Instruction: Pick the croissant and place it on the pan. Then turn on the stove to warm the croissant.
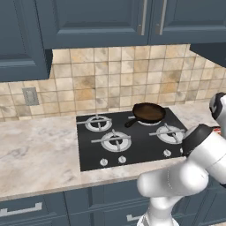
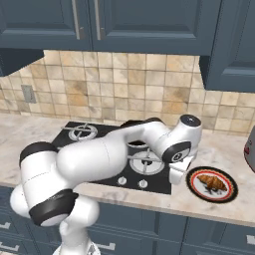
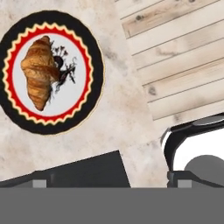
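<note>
Reaching for the croissant

The croissant (image 3: 40, 72) lies on a plate (image 3: 94, 65) at the upper left, long way up-down, far from the pan (image 1: 149, 112). My fingers are spread wide, holding nothing.

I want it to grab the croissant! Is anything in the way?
Nothing visible. The croissant lies bare on its plate, on the counter right of the stove; the gripper hangs beside it, jaws open.

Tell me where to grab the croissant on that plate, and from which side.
Grip the croissant across its thick middle, coming straight down from above. It lies flat on the plate, long and tapering to both tips, so the open gripper should close across its narrow width.
</note>
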Available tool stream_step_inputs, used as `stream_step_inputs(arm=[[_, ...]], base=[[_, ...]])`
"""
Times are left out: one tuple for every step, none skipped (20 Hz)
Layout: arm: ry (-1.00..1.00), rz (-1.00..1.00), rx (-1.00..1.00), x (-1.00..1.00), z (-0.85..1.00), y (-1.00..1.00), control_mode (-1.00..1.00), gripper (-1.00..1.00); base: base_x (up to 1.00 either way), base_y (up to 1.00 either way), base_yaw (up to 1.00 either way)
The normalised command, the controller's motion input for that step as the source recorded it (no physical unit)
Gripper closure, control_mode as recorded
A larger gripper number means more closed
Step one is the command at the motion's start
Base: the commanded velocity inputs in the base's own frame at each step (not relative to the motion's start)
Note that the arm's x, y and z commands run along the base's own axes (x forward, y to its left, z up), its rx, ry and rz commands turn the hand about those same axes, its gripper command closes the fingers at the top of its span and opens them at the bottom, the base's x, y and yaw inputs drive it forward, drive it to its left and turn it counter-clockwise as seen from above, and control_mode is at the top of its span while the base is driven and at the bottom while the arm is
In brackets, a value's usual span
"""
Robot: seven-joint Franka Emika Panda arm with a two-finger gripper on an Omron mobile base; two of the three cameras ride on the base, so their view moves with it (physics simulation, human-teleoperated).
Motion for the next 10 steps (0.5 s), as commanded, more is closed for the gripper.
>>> stream_step_inputs(arm=[[0.01,0.0,0.0,0.04,-0.04,-0.26,-1.0,-1.0],[0.01,0.0,0.0,0.03,-0.03,-0.27,-1.0,-1.0],[0.01,0.0,0.0,0.0,-0.03,-0.26,-1.0,-1.0],[0.0,0.0,0.0,0.0,-0.04,-0.24,-1.0,-1.0],[0.0,0.0,0.0,0.01,-0.06,-0.24,-1.0,-1.0],[0.0,0.0,0.0,0.01,-0.07,-0.22,-1.0,-1.0],[0.0,0.0,0.0,0.01,-0.1,-0.19,-1.0,-1.0],[0.0,0.0,0.0,0.01,-0.13,-0.18,-1.0,-1.0],[0.0,0.0,0.0,0.02,-0.15,-0.14,-1.0,-1.0],[0.0,0.0,0.0,0.02,-0.18,-0.13,-1.0,-1.0]], base=[[0.0,0.0,0.0],[0.0,0.0,0.0],[0.0,0.0,0.0],[0.0,0.0,0.0],[0.0,0.0,0.0],[0.0,0.0,0.0],[0.0,0.0,0.0],[0.0,0.0,0.0],[0.0,0.0,0.0],[0.0,0.0,0.0]])
